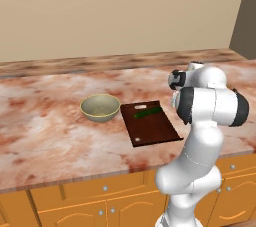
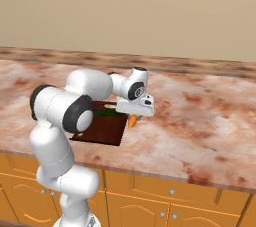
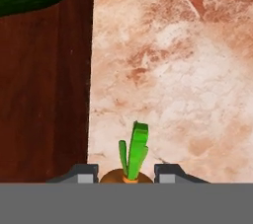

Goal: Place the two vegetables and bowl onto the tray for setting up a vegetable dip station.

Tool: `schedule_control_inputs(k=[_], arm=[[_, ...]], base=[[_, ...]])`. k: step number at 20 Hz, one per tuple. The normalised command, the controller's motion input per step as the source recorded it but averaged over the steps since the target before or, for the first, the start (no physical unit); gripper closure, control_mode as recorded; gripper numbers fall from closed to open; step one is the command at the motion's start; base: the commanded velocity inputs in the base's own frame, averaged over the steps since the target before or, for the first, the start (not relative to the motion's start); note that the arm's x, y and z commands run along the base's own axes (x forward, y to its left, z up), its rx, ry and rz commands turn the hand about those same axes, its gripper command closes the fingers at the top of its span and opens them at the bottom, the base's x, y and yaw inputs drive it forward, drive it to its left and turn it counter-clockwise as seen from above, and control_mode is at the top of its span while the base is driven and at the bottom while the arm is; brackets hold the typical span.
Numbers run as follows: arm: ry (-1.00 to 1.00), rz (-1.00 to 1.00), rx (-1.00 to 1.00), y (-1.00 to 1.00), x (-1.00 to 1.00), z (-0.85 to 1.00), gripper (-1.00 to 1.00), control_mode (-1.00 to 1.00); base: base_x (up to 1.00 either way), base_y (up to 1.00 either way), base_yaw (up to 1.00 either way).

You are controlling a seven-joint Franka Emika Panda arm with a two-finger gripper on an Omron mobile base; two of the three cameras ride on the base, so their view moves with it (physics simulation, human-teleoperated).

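1. A marble-patterned counter (image 2: 200, 116) in pink and rust tones runs across the scene, with a plain beige wall (image 2: 150, 11) behind it.
2. Orange cabinet doors (image 2: 150, 206) with small round knobs sit below the counter edge.
3. The dark reddish-brown tray (image 2: 102, 130) lies flat on the counter, partly hidden behind the arm.
4. A strip of dark green, probably the cucumber (image 2: 104, 112), shows on the tray's far part beside the arm.
5. The gripper (image 2: 133, 119) points downward at the tray's right edge.
6. The orange carrot (image 2: 132, 121) hangs beneath the gripper, apparently clamped between the fingers and above the counter just beside the tray.
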Motion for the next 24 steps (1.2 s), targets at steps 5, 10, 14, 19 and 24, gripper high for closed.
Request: schedule_control_inputs(k=[5, 10, 14, 19, 24], arm=[[0.00, -0.38, 0.00, 0.65, 0.04, 0.00, 1.00, -1.00], [0.00, -0.42, 0.00, 0.59, 0.06, 0.00, 1.00, -1.00], [0.00, -0.42, 0.00, 0.60, 0.16, 0.00, 1.00, -1.00], [0.00, -0.39, 0.00, 0.48, 0.38, 0.00, 1.00, -1.00], [0.00, -0.29, -0.01, 0.31, 0.61, 0.00, 1.00, -1.00]], base=[[0.00, 0.00, 0.00], [0.00, 0.00, 0.00], [0.00, 0.00, 0.00], [0.00, 0.00, 0.00], [0.00, 0.00, 0.00]])
